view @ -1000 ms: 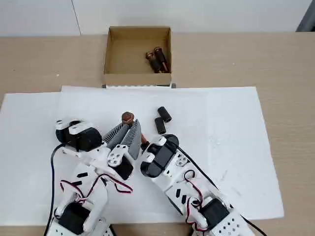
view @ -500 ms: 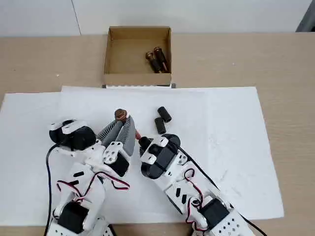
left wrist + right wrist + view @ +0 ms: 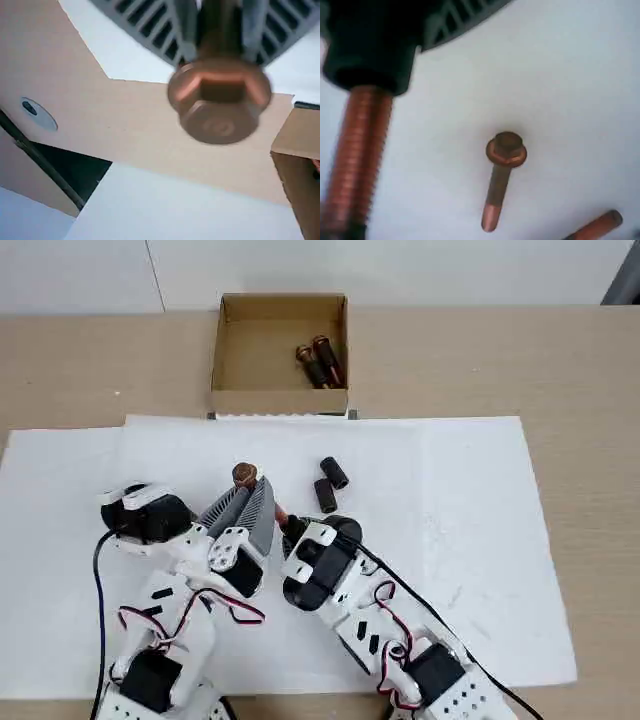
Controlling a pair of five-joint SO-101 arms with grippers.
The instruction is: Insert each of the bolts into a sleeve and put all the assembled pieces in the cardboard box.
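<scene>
From above, the left gripper [image 3: 255, 490] pinches a bolt [image 3: 245, 475] over the paper [image 3: 450, 540], with the bolt's head toward the box [image 3: 225, 350]. The right gripper [image 3: 288, 526] meets the bolt's far end from the other side. Two spare sleeves [image 3: 334, 473] lie just beside them, and two finished pieces [image 3: 320, 362] already lie in the box. The left wrist view adds the grip itself: grey fingers [image 3: 145, 17] pressed on the shank right behind the hex head, with a corner of the box beyond, on the table [image 3: 125, 125]. The right wrist view gives what the arms hide from above. A black sleeve [image 3: 370, 50] is seemingly clamped in the right gripper, with bare thread running out of it, so the bolt looks only partly entered. On the paper beneath lie a loose bolt [image 3: 504, 170] and the end of another [image 3: 602, 222]. The step in hand seems to be mating a third pair. Next, bolt and sleeve need to be kept in line while the sleeve is pushed up to the head. Then one gripper must let go so the other can carry the piece to the box.
</scene>
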